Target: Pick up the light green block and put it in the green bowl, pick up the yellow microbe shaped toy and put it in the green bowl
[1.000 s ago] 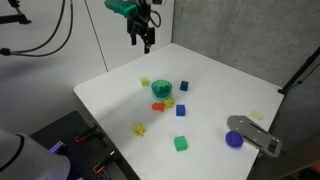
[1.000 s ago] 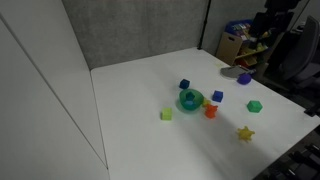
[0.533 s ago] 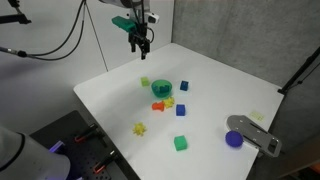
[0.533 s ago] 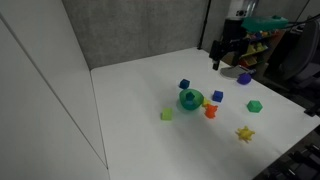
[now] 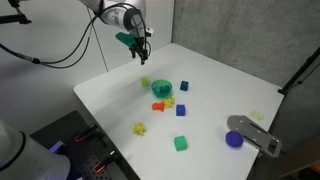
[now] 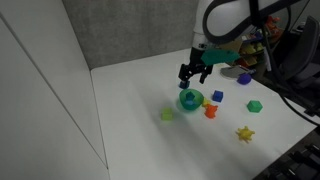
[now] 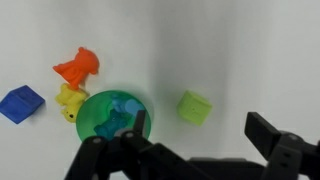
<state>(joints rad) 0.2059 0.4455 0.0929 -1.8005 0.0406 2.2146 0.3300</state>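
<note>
The light green block lies on the white table beside the green bowl. In the wrist view the block sits right of the bowl, which shows bluish patches inside. The yellow microbe toy lies apart from the bowl, near the table's edge; it is out of the wrist view. My gripper is open and empty, hanging above the table over the block and bowl.
An orange toy and a small yellow piece lie by the bowl. Blue blocks, a darker green cube and a round purple object are spread over the table. The table edge is close by.
The arm has moved out from nearer the robot's base and come lower, now over the block and bowl. The objects have not moved.
</note>
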